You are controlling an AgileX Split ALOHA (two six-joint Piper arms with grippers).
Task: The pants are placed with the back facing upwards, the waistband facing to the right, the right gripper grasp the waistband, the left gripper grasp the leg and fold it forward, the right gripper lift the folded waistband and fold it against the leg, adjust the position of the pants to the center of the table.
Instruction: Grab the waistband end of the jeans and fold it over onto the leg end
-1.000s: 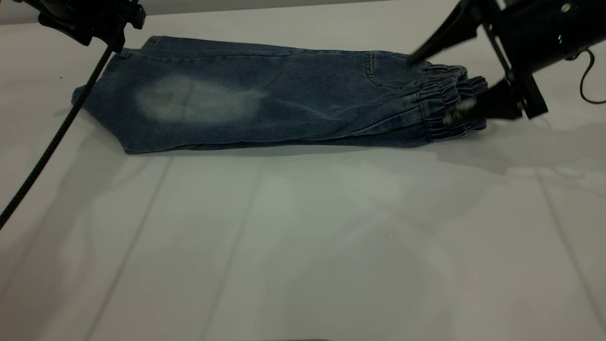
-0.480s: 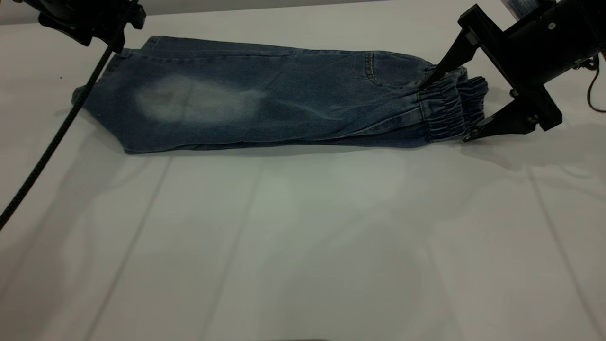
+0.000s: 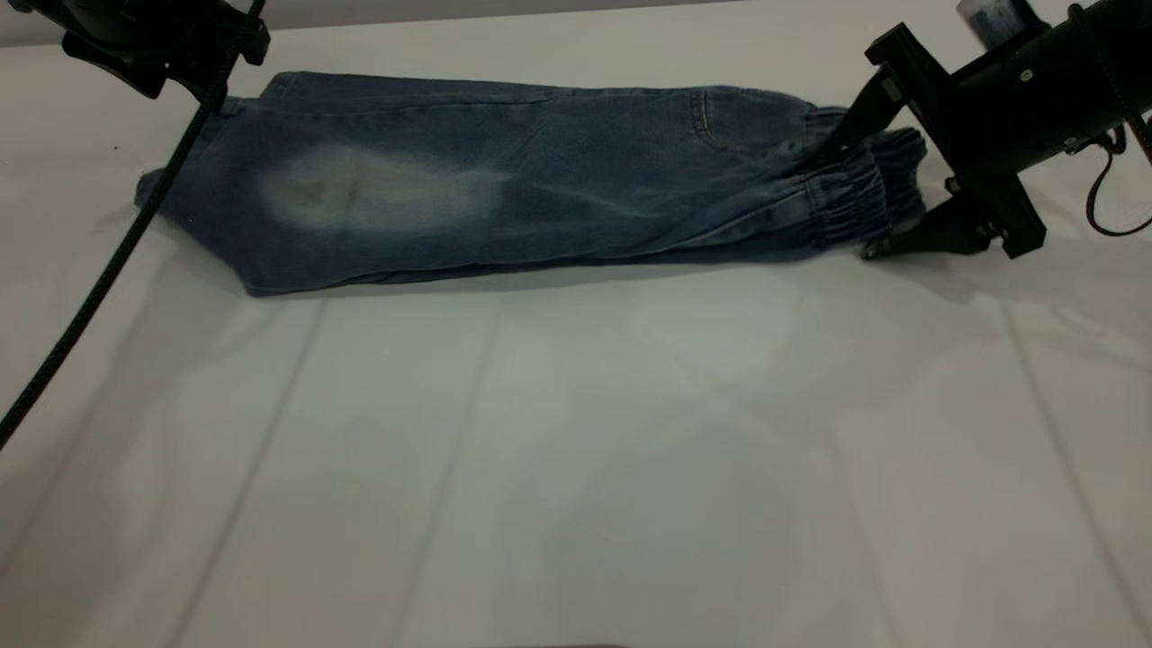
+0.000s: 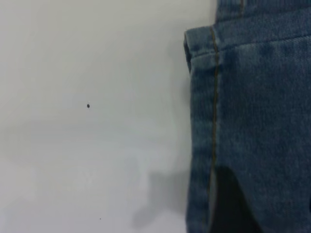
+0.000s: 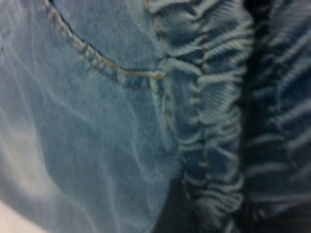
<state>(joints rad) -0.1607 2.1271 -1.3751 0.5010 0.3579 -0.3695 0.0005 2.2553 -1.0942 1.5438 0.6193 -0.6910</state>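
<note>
The blue denim pants (image 3: pixel 540 180) lie folded lengthwise along the far side of the white table (image 3: pixel 576 450). Their elastic waistband (image 3: pixel 850 193) is at the right and the leg hem (image 3: pixel 207 180) at the left. My right gripper (image 3: pixel 846 205) is open, with one finger on top of the waistband and the other low at its near edge. In the right wrist view the gathered waistband (image 5: pixel 209 111) and a pocket seam (image 5: pixel 97 58) fill the picture. My left gripper (image 3: pixel 171 45) hangs above the leg hem (image 4: pixel 214 73); one dark finger (image 4: pixel 228 204) shows over the denim.
A black cable (image 3: pixel 99 279) runs from the left arm down across the table's left side. Another cable (image 3: pixel 1107 198) loops off the right arm. Bare white table stretches in front of the pants.
The right gripper has come down and closed in around the waistband, nudging that end slightly back and left. The left arm has barely moved.
</note>
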